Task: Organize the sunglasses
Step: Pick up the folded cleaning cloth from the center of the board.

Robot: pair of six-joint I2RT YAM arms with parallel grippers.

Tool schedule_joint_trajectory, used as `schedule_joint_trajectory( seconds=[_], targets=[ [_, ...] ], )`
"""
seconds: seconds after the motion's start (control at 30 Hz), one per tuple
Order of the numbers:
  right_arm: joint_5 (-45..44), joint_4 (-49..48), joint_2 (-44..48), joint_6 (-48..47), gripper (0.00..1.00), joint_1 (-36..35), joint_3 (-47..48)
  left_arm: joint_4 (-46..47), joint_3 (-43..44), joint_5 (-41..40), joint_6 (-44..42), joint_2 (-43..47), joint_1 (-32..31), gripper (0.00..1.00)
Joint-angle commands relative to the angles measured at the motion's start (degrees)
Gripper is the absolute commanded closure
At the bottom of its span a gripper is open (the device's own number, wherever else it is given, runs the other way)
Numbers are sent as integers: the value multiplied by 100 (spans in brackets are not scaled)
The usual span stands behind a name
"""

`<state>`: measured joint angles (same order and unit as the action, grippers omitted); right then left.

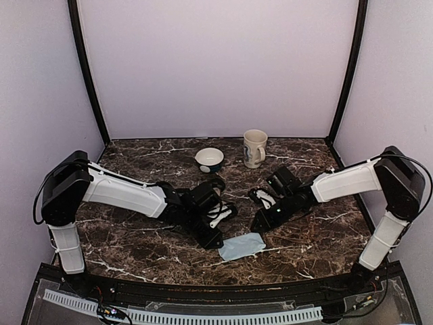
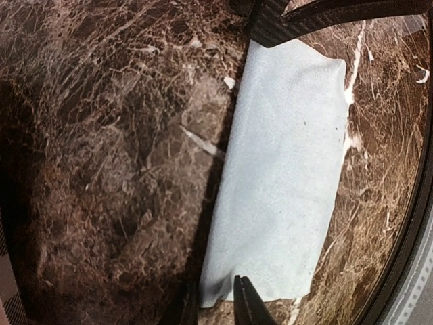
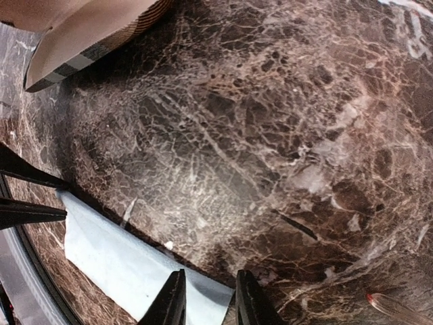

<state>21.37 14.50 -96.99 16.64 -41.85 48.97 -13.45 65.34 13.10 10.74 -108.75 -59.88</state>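
Part of the sunglasses shows at the lower right of the right wrist view. A light blue cloth (image 1: 241, 246) lies flat on the marble table (image 1: 135, 237) between the two arms. My left gripper (image 1: 220, 242) is down at the cloth's left end. In the left wrist view its jaws (image 2: 215, 305) stand narrowly apart with a corner of the cloth (image 2: 284, 169) between them. My right gripper (image 1: 258, 226) is at the cloth's right end. In the right wrist view its jaws (image 3: 208, 301) straddle the other corner of the cloth (image 3: 115, 257) with a visible gap.
A beige mug (image 1: 254, 147) and a small white bowl (image 1: 209, 160) stand at the back of the table. A tan object with a striped edge (image 3: 88, 27) shows at the top left of the right wrist view. A black rail (image 1: 216, 288) borders the table's near edge.
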Motion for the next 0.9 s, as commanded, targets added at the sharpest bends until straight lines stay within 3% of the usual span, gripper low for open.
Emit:
schedule_joint_trajectory(
  seconds=[0.0,0.3,0.63,0.87],
  targets=[
    [87,33,-23,-20,75,10,-227,24,-37,105,50,-15,20,81],
    [73,127,83,-154,82,11,-300,79,-64,176,89,-23,20,80],
    [-41,271,189,-192,82,10,-221,106,-73,164,131,-23,20,78],
    [-7,198,128,-166,86,10,-248,155,-81,218,139,-48,20,83]
  ],
)
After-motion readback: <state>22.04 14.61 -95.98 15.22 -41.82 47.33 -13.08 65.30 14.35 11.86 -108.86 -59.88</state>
